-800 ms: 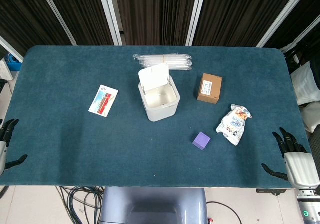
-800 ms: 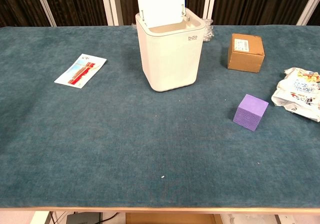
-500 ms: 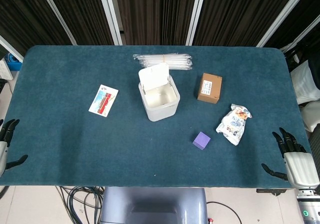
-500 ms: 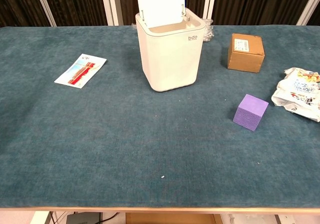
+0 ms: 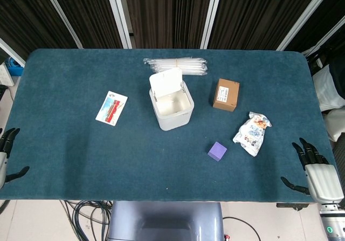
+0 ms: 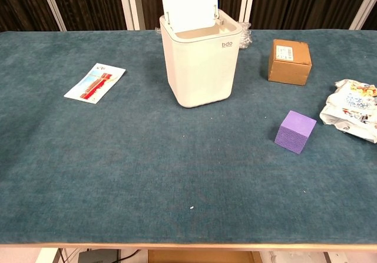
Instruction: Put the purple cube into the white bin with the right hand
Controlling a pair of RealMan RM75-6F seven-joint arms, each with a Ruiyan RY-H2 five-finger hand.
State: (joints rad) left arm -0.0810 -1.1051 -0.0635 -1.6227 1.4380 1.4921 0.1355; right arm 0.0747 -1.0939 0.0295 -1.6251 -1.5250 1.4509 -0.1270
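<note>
The purple cube (image 5: pixel 217 151) (image 6: pixel 295 132) lies on the blue table, right of centre and toward the front. Behind it and to the left stands the white bin (image 5: pixel 171 105) (image 6: pixel 201 62) with its lid flipped up. My right hand (image 5: pixel 311 172) hovers off the table's front right corner, fingers spread and holding nothing, well to the right of the cube. My left hand (image 5: pixel 6 153) shows only at the left edge of the head view, fingers spread and empty. The chest view shows neither hand.
A brown cardboard box (image 5: pixel 226 94) (image 6: pixel 289 62) sits right of the bin. A crumpled snack bag (image 5: pixel 251 133) (image 6: pixel 353 109) lies right of the cube. A red and white card (image 5: pixel 111 108) (image 6: pixel 95 82) rests at the left. A clear plastic pack (image 5: pixel 176 65) lies behind the bin.
My right hand has barely moved. Nothing on the table has moved.
</note>
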